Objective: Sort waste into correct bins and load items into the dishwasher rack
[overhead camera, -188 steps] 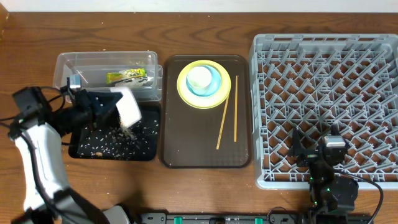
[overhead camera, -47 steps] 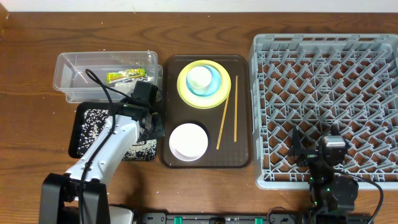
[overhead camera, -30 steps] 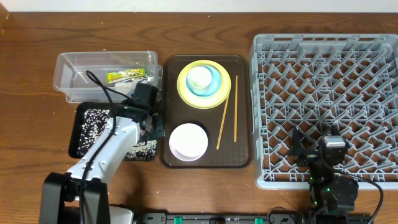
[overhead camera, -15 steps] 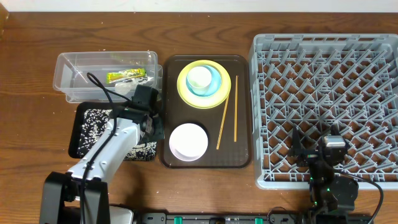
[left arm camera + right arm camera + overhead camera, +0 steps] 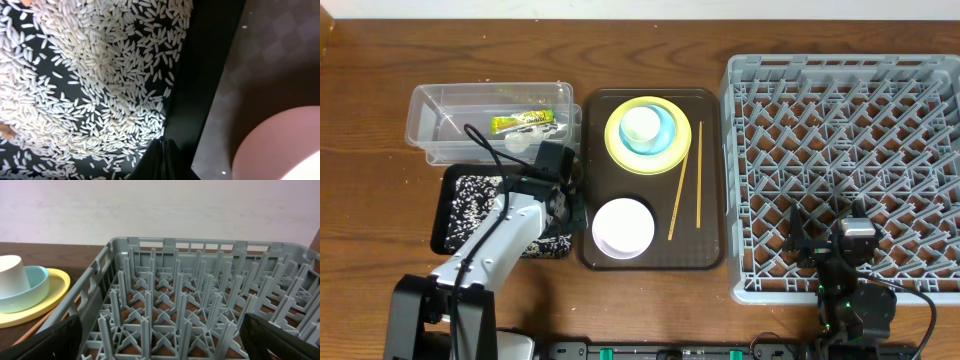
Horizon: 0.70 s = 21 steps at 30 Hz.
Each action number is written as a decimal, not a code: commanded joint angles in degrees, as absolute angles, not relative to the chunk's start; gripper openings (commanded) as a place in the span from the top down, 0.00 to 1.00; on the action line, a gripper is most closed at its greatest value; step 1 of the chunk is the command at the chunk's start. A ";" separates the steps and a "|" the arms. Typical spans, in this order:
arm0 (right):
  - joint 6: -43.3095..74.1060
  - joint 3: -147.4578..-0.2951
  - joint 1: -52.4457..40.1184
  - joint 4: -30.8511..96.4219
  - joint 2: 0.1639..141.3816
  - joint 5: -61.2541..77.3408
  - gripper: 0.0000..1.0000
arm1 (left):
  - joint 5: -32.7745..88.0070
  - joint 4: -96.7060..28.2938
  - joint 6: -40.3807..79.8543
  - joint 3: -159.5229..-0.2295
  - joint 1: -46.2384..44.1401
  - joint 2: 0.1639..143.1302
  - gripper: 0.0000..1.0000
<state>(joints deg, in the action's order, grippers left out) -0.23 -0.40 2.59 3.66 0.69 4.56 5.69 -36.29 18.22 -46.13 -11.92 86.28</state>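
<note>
My left gripper (image 5: 568, 205) is shut on the right wall of the black tray (image 5: 200, 100). White rice scraps (image 5: 90, 75) cover the black tray (image 5: 442, 235). The white bowl (image 5: 623, 228) stands upright on the brown tray, just right of the gripper. The yellow plate (image 5: 620, 150) carries the light blue bowl (image 5: 665, 135) with the white cup (image 5: 642, 125) in it. Two chopsticks (image 5: 699, 180) lie beside them. The clear tub (image 5: 430, 115) holds the yellow-green wrapper (image 5: 523, 122). My right gripper (image 5: 162, 340) is open over the grey rack (image 5: 845, 90).
The dark brown serving tray (image 5: 620, 270) sits between the two bins and the rack. In the right wrist view the rack's upright pegs (image 5: 175, 300) fill the space between my fingers. Bare wooden table (image 5: 370, 180) lies left of the bins.
Earlier the left gripper held the white bowl tipped over the black tray. Now the bowl stands on the brown tray and the shut gripper has drifted slightly toward the front. The right arm is still.
</note>
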 commanded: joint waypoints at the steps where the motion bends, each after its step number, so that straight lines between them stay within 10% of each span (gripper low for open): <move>1: 0.36 -0.32 3.14 3.86 0.34 4.95 0.01 | 8.43 -36.27 18.96 -45.80 -11.86 86.85 0.93; 21: 0.36 -0.32 3.14 3.86 0.34 4.95 0.01 | 4.27 -36.71 18.44 -47.53 -11.84 86.08 0.93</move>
<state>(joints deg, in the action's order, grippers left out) -0.23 -0.38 2.57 3.66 0.69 4.56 6.59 -35.75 18.20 -46.17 -11.79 86.28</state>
